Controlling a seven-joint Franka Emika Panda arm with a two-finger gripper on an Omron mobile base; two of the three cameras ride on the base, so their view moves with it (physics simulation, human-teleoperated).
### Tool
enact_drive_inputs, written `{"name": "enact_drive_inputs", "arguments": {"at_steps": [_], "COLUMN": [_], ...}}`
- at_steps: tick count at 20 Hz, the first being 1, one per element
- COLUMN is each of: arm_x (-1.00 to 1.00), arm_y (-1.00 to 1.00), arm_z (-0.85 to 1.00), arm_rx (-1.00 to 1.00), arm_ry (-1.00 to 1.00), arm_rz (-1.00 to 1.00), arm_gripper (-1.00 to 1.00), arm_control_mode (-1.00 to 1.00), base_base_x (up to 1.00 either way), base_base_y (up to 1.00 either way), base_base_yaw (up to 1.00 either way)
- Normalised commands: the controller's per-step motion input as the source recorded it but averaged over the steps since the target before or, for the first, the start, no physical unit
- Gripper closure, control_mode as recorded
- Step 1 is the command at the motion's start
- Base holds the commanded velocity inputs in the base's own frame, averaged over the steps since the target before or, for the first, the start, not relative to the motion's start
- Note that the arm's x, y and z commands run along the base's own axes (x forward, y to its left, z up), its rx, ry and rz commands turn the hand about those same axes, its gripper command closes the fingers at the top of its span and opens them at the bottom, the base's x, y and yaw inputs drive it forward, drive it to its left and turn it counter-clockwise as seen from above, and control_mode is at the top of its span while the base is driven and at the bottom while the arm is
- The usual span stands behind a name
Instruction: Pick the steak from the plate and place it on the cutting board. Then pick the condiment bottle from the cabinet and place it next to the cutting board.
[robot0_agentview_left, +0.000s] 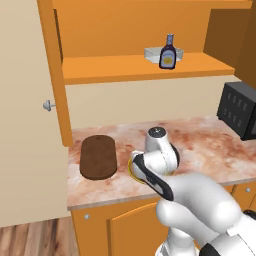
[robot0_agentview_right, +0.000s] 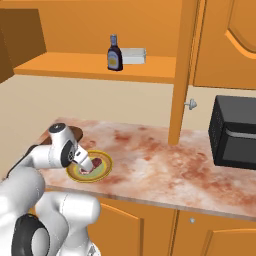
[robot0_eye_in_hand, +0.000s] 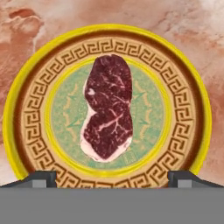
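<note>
Steak (robot0_eye_in_hand: 108, 109) lying flat on the pale green centre of the plate (robot0_eye_in_hand: 37, 103), its long axis running toward and away from the hand camera, broader end nearest. Pincer (robot0_eye_in_hand: 112, 177) spread wide above the plate, tips astride the steak, holding nothing. Cutting board (robot0_agentview_left: 98, 157) lies on the tabletop (robot0_agentview_right: 160, 160) beside the plate; condiment bottle (robot0_agentview_left: 168, 52) stands upright on the cabinet (robot0_agentview_left: 125, 40) shelf.

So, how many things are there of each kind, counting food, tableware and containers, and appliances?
Food: 1, steak
Tableware and containers: 4, plate, board, bottle, clear tray
Appliances: 1, black oven
Total: 6
</note>
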Motion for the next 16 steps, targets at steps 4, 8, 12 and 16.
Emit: {"name": "enact_drive_inputs", "arguments": {"at_steps": [4,8,12,16], "arm_x": [0.05,0.05,0.01,0.0], "arm_y": [-0.11,-0.21,-0.23,-0.04], "arm_z": [-0.35,-0.31,-0.25,-0.3], "arm_rx": [0.0,0.0,0.0,0.0], "arm_ry": [0.0,0.0,0.0,0.0], "arm_rz": [0.0,0.0,0.0,0.0], "arm_gripper": [-1.0,-1.0,-1.0,-1.0], "arm_control_mode": [-1.0,-1.0,-1.0,-1.0], "base_base_x": [0.0,0.0,0.0,0.0], "base_base_y": [0.0,0.0,0.0,0.0], "base_base_yaw": [0.0,0.0,0.0,0.0]}}
